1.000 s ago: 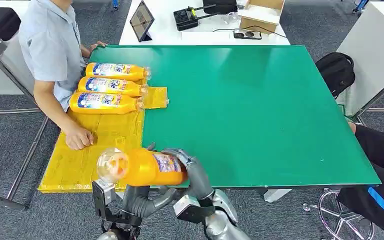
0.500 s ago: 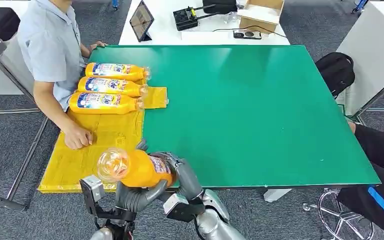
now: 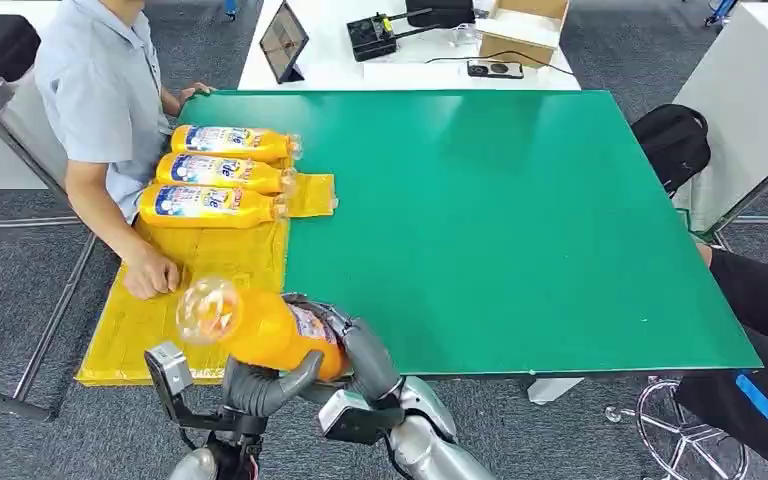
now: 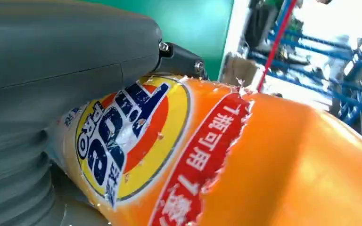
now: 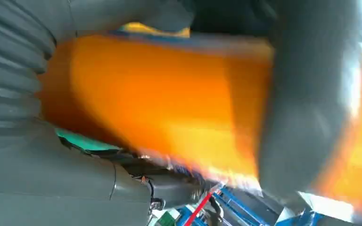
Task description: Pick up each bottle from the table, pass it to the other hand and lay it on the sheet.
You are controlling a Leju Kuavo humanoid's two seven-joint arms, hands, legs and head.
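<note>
An orange bottle [image 3: 260, 328] hangs in the air over the table's near left corner, its clear cap tipped up toward the yellow sheet [image 3: 220, 270]. My left hand [image 3: 265, 385] cups it from below, fingers curling up around its middle. My right hand [image 3: 365, 350] wraps the labelled end from the right. The left wrist view has the bottle's label [image 4: 136, 141] right under my grey thumb [image 4: 52, 70]. In the right wrist view the orange bottle [image 5: 160, 108] is blurred. Three more orange bottles [image 3: 222, 172] lie side by side on the sheet's far end.
A person stands at the table's left side, one hand [image 3: 155, 275] resting on the sheet near the held bottle. The green table top [image 3: 510, 220] stretches to the right. A tablet [image 3: 283, 42] and a cardboard box [image 3: 522, 28] sit on the white table behind.
The bottle and both of my hands have shifted left, and the bottle's clear cap has tipped higher. The person's hand stays on the sheet.
</note>
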